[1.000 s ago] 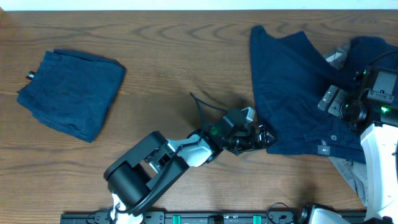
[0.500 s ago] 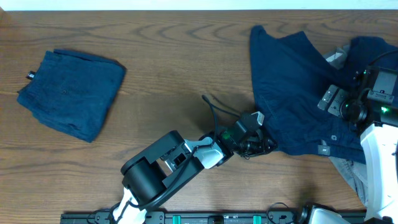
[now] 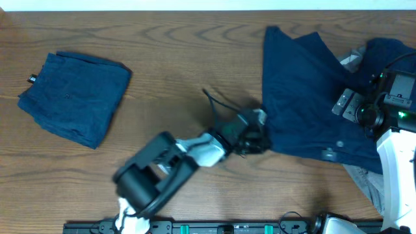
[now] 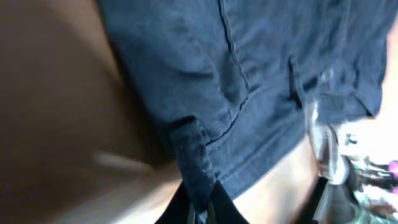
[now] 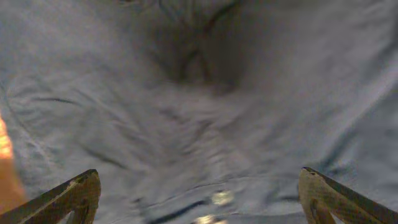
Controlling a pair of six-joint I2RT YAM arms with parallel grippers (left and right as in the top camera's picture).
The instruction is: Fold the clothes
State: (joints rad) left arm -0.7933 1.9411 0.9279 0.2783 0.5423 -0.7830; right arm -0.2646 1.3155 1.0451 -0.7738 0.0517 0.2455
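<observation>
A wide dark navy garment [image 3: 305,84] lies spread at the right of the table. My left gripper [image 3: 262,139] is at its lower left corner. In the left wrist view the jaws are shut on a folded hem strip [image 4: 194,163] of this garment, with my gripper [image 4: 200,214] at the bottom edge. My right gripper [image 3: 348,104] hovers over the garment's right part; its fingers [image 5: 74,194] stand wide apart above blue cloth [image 5: 199,112], holding nothing. A second navy piece [image 3: 73,97] lies folded at far left with a small black tag [image 3: 30,79]. Grey cloth [image 3: 367,185] peeks out at lower right.
A black cable [image 3: 218,104] loops above the left arm [image 3: 162,162]. The right arm's white link [image 3: 396,169] stands along the right edge. Bare wood table [image 3: 188,58] separates the two navy pieces.
My left gripper has shut on the navy garment's corner hem and moved left and slightly back, dragging the lower edge with it. The right gripper has not moved.
</observation>
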